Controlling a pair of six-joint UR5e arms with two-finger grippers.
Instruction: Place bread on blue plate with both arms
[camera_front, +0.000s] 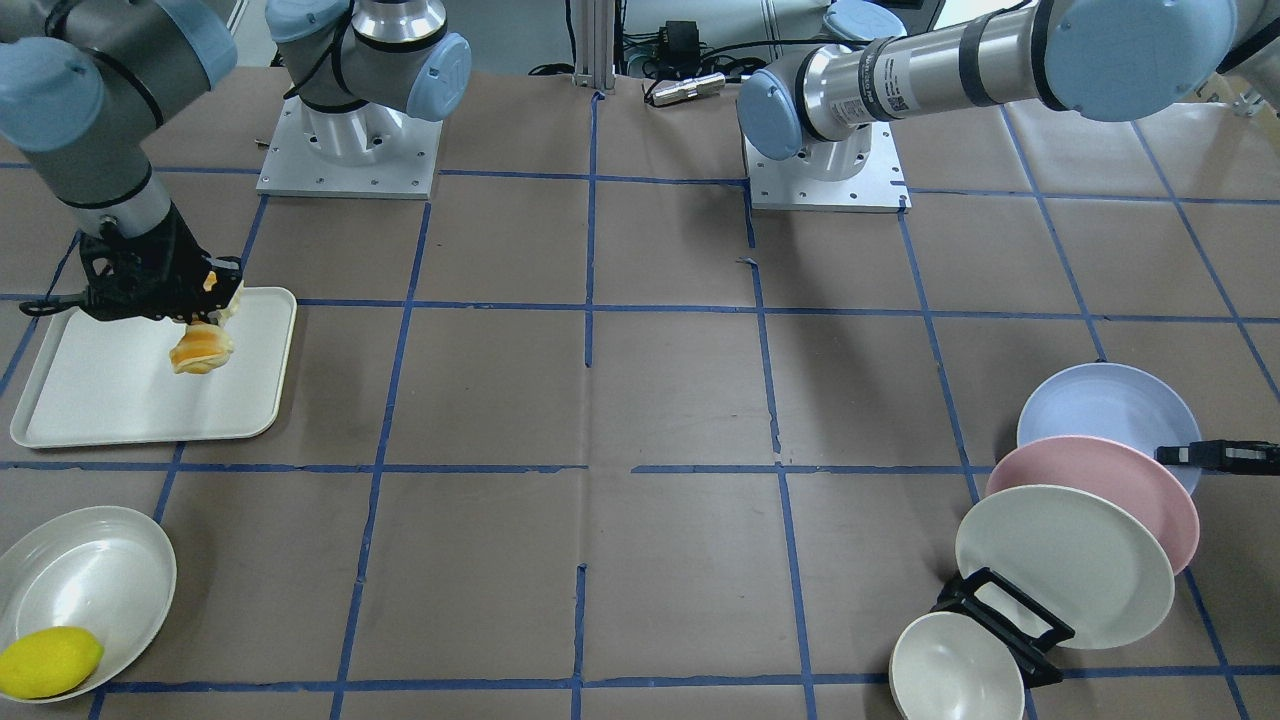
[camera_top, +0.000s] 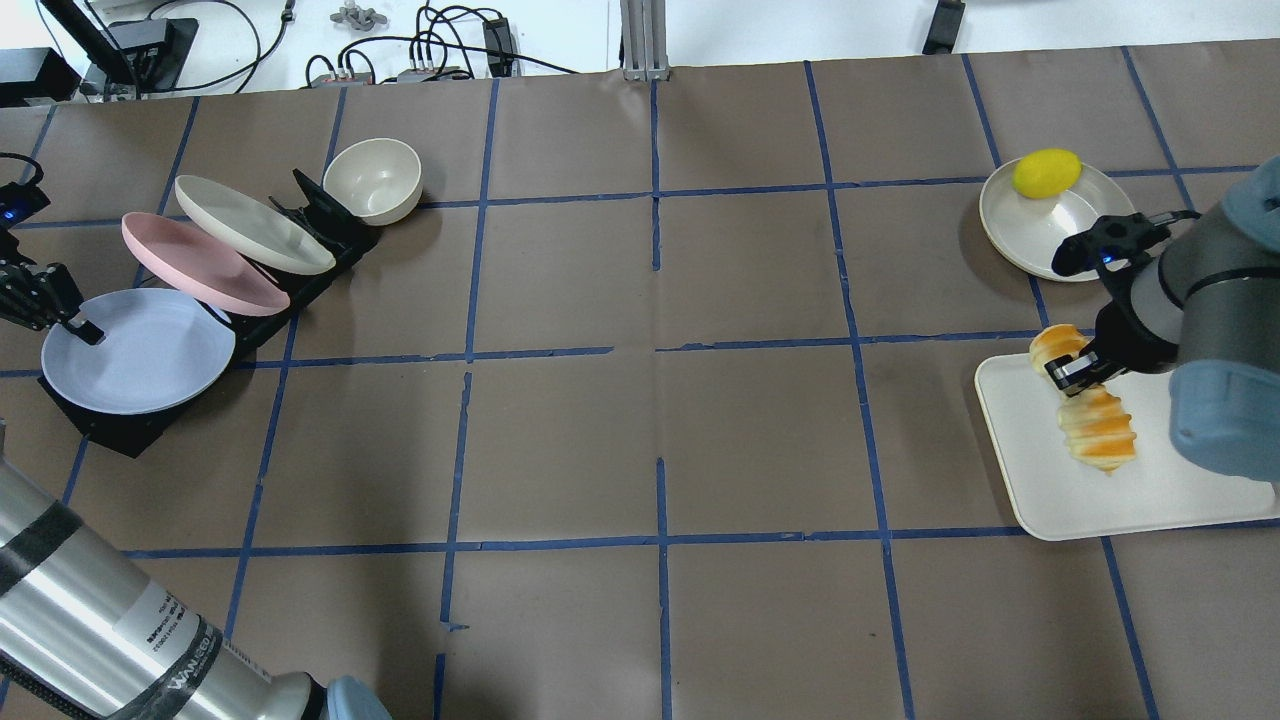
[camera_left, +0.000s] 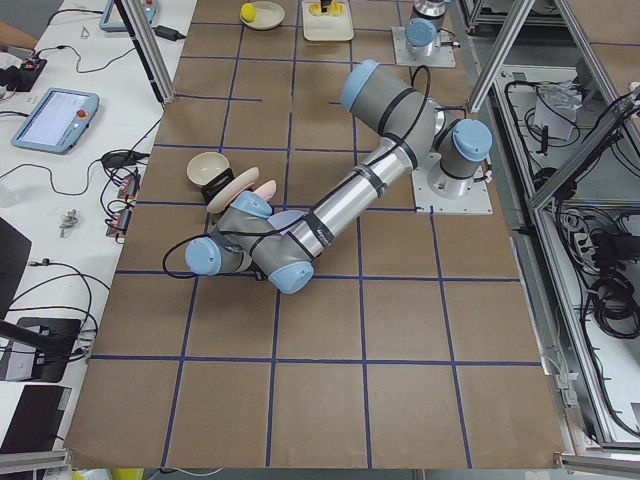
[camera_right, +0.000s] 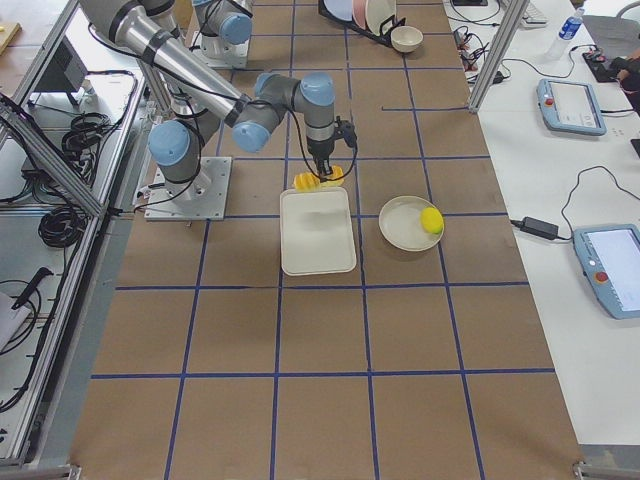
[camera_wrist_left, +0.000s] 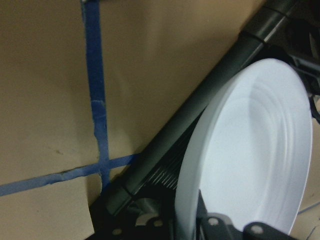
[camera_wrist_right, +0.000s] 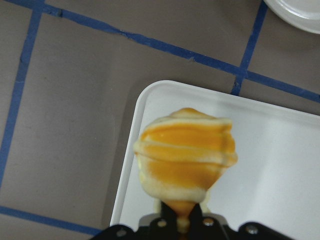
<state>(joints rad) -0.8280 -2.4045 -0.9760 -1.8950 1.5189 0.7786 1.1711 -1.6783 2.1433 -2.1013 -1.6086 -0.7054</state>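
Observation:
The bread (camera_wrist_right: 185, 150), a ridged orange and pale-yellow loaf, hangs from my right gripper (camera_wrist_right: 182, 220), which is shut on its middle. It hangs just above the far corner of the white tray (camera_top: 1150, 500). The bread also shows in the overhead view (camera_top: 1098, 430) and the front view (camera_front: 200, 350). The blue plate (camera_top: 140, 360) leans in the lowest slot of the black rack (camera_top: 330, 215). My left gripper (camera_top: 80, 328) is at its outer rim. In the left wrist view the fingers sit close on either side of the plate's (camera_wrist_left: 255, 150) edge.
A pink plate (camera_top: 190, 260) and a cream plate (camera_top: 250, 222) lean in the same rack behind the blue one. A cream bowl (camera_top: 372, 180) stands at the rack's end. A yellow lemon (camera_top: 1046, 172) lies in a white dish (camera_front: 90, 570) beside the tray.

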